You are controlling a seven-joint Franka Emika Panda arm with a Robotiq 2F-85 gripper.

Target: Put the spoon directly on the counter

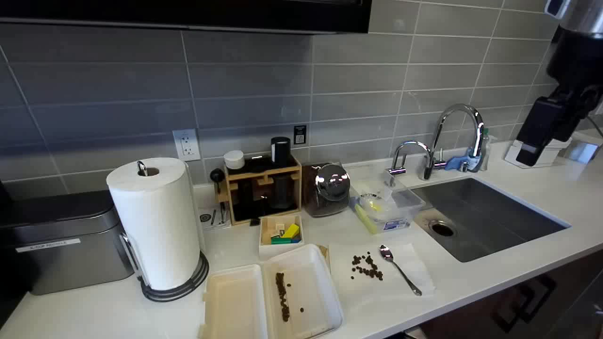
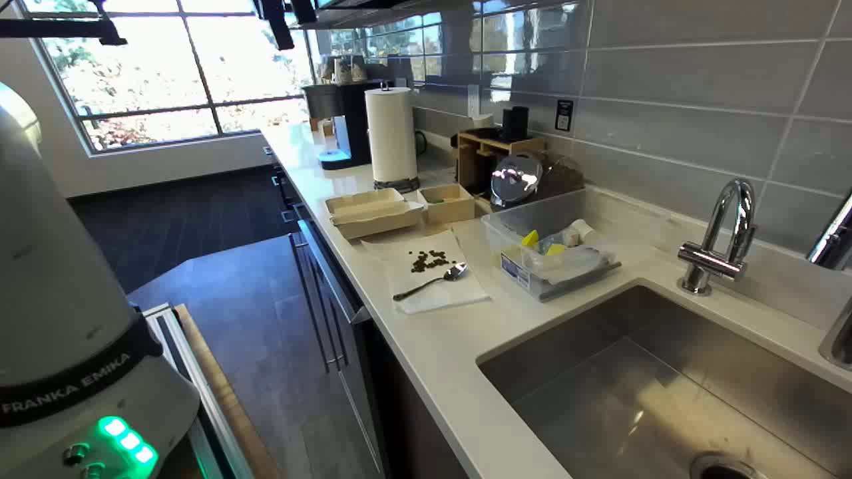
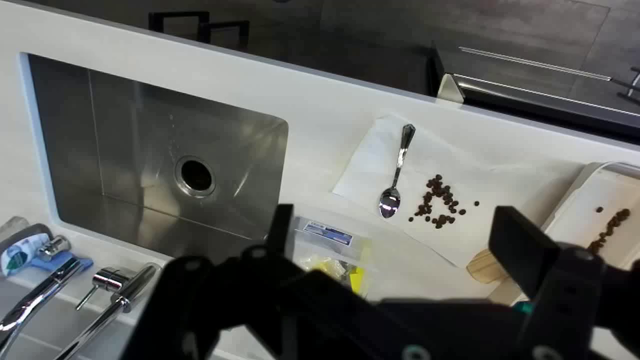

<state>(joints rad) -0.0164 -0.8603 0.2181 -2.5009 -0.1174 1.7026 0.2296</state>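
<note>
The spoon (image 1: 398, 269) is slim and silvery and lies on a thin white paper sheet (image 1: 420, 268) on the white counter (image 1: 452, 287). It also lies there in an exterior view (image 2: 429, 284) and in the wrist view (image 3: 398, 171), handle toward the counter's front edge. Scattered dark beans (image 3: 439, 202) lie beside its bowl. My gripper (image 3: 397, 220) is open and empty, its fingers wide apart. It hangs high above the counter, well clear of the spoon, at the right in an exterior view (image 1: 528, 157) and at the top edge in an exterior view (image 2: 293, 30).
The steel sink (image 1: 499, 216) with tall faucets (image 1: 464, 109) is beside the paper sheet. A clear plastic bin (image 2: 519, 269) stands behind the spoon. An open white clamshell container (image 1: 235, 301) with beans, a small box (image 1: 281, 249) and a paper towel roll (image 1: 155, 226) stand farther along.
</note>
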